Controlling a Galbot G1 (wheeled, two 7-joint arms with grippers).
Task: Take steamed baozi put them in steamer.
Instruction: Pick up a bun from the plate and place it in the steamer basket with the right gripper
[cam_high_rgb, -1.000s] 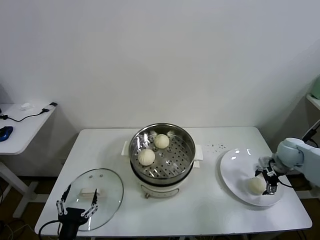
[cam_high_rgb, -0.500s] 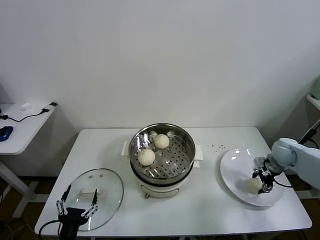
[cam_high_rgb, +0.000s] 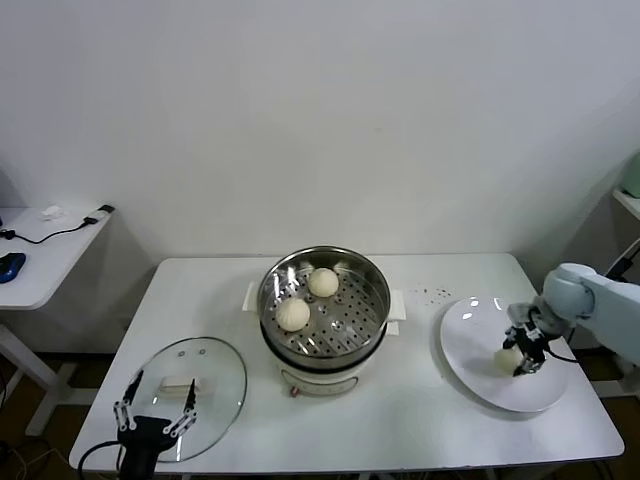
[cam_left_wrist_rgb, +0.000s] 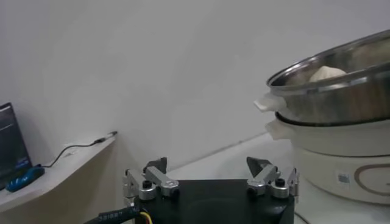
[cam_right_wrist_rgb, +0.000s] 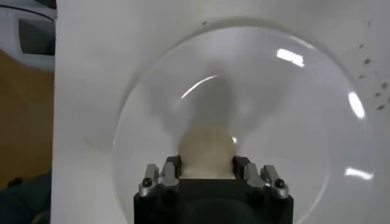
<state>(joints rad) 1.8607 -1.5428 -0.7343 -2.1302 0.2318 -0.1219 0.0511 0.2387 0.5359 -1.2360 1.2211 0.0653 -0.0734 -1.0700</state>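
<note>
White desk (cam_high_rgb: 420, 400), plain wall behind. Right pincer (cam_high_rgb: 524, 350) clamped on soft, light baozi (cam_high_rgb: 510, 359) over plate (cam_high_rgb: 470, 350), lower right; best gripped gently at sides. Left pincer (cam_high_rgb: 152, 413) apart, lower left. Steamer (cam_high_rgb: 372, 285) at center.

Three steamed baozi are showing on the white table (cam_high_rgb: 420, 420): two (cam_high_rgb: 323, 282) (cam_high_rgb: 293, 314) are sitting inside the single steamer (cam_high_rgb: 372, 330), at about 12 and 8 o'clock, and one (cam_high_rgb: 510, 359) is sitting over the one white plate (cam_high_rgb: 470, 360). One glass lid (cam_high_rgb: 215, 395) is lying alone. Two grippers, the left gripper (cam_high_rgb: 154, 411) and the right gripper (cam_high_rgb: 524, 352), are appearing.
</note>
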